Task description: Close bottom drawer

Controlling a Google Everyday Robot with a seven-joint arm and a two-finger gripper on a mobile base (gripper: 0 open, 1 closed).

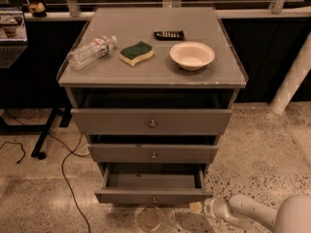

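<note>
The bottom drawer (153,196) is the lowest of three grey drawers in the cabinet. It stands pulled out, its empty inside showing, with a small round knob (154,200) at the centre of its shallow front. My gripper (197,208) is low at the drawer's front right corner, just below and in front of the panel, at the end of the white arm (252,213) coming in from the bottom right.
The middle drawer (153,153) and top drawer (151,122) are also slightly out. On the cabinet top lie a plastic bottle (91,51), a green sponge (136,52), a bowl (192,55) and a black wrapped snack bar. Cables (63,164) run on the floor at left. A white pillar (291,81) stands at right.
</note>
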